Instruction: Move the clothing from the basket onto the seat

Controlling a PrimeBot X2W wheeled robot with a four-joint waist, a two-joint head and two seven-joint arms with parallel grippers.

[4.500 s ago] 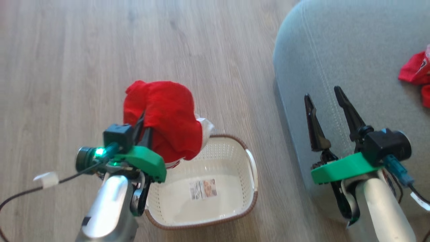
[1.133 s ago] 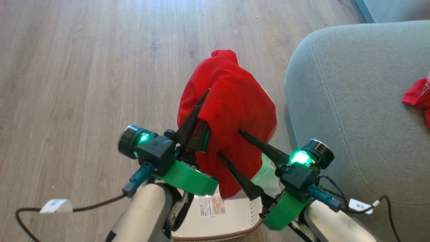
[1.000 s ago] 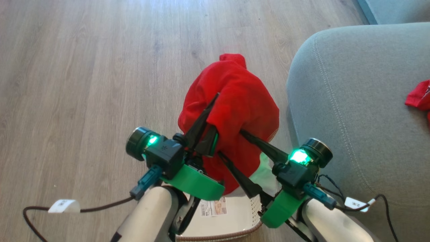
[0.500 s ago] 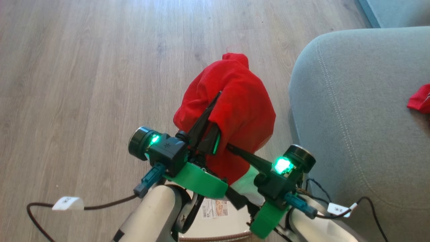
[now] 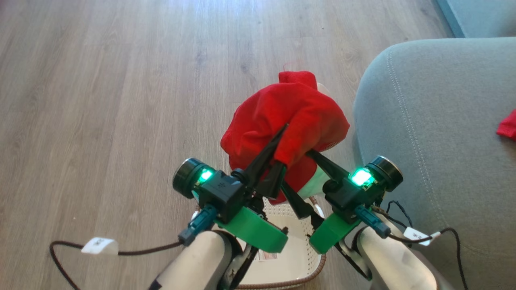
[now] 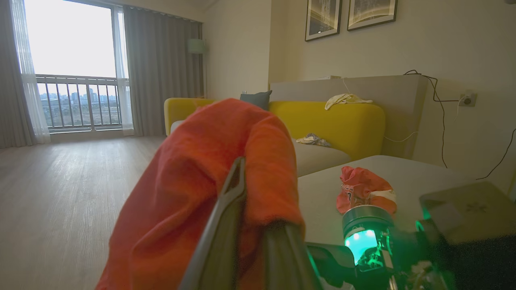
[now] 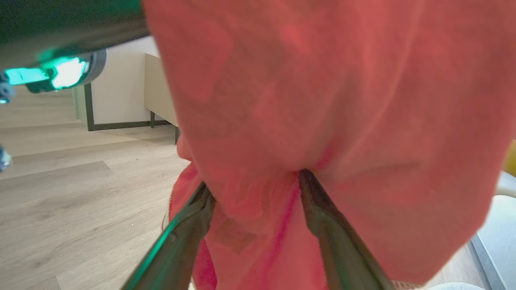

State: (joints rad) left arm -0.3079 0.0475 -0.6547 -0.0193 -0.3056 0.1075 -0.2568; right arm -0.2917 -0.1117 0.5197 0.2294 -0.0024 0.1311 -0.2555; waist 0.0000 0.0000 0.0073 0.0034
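Two pincers meet at one garment [image 5: 290, 112]. The left pincer [image 5: 282, 147] is pinched narrow on a fold of it. The red cloth drapes from the tips and hangs down, its long axis roughly vertical, raised over the far rim of the basket [image 5: 306, 241] and the floor [image 5: 121, 100] beyond. The right pincer [image 5: 296, 169] stands wide, one finger on either side of the lower hanging cloth, tips pushed into it but not closed on it.

The seat [image 5: 423, 121] lies to the robot's right of the garment, just beside it and not under it; a thin strip of floor shows between the cloth's right edge and the seat's rounded corner. The coming move is probably a handover to the right pincer. The right arm is nearer the seat, but the left has the grip. A second garment [image 5: 508, 127] lies on the seat, well to the right.

From the head, the cloth hides the tips of the right pincer. The right wrist view shows what is hidden there: a bunch of red fabric sitting between its two spread fingers. The left wrist view shows the seat's flat top beyond the draped cloth, with the second garment lying crumpled on it. Only a sliver of that garment shows at the edge of the head view.
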